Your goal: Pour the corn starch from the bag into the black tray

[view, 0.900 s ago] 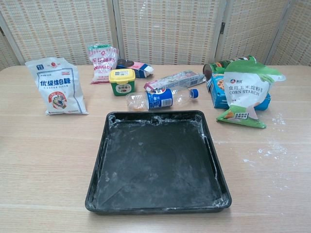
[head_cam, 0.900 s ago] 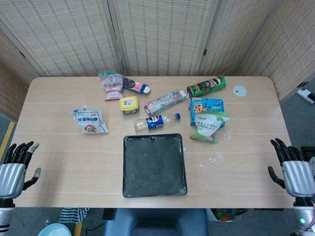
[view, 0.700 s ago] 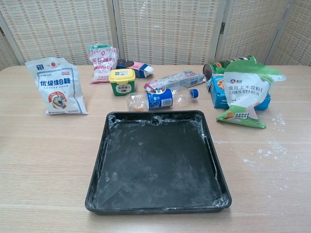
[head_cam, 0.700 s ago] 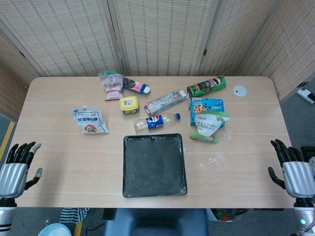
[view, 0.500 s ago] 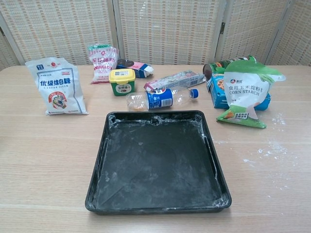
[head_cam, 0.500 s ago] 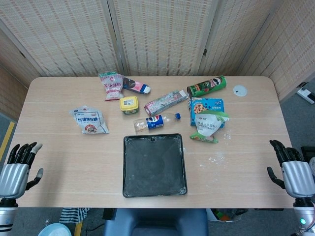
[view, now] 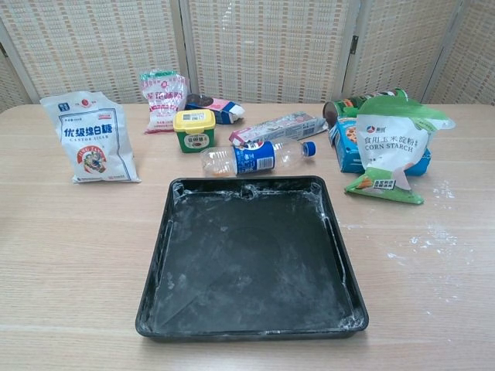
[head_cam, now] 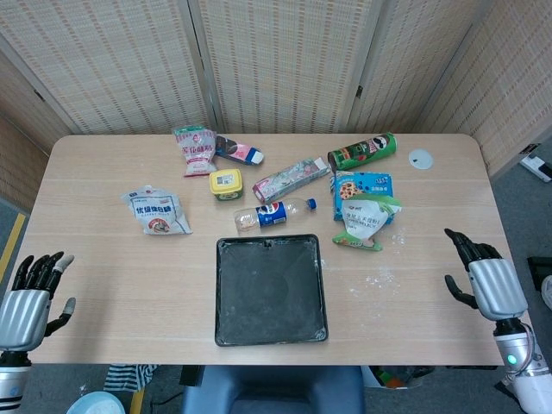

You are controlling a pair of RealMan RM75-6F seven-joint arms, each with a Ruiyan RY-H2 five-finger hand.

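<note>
While its fingers (head_cam: 462,242) were spread apart and held nothing, the right hand (head_cam: 486,280) hovered over the near right part of the table (head_cam: 414,285), well apart from the corn starch bag (head_cam: 366,220). The left hand (head_cam: 26,304), fingers (head_cam: 39,269) likewise spread and empty, sat at the near left edge of the table. The corn starch bag leaned on a blue box (head_cam: 362,186) to the right of centre, just beyond the far right corner of the black tray (head_cam: 270,290). The tray lay near the middle of the table's near edge, dusted with white powder. A plastic bottle (head_cam: 274,213) lay on its side just past the tray's far rim, and a sugar bag (head_cam: 156,210) rested to the far left.
</note>
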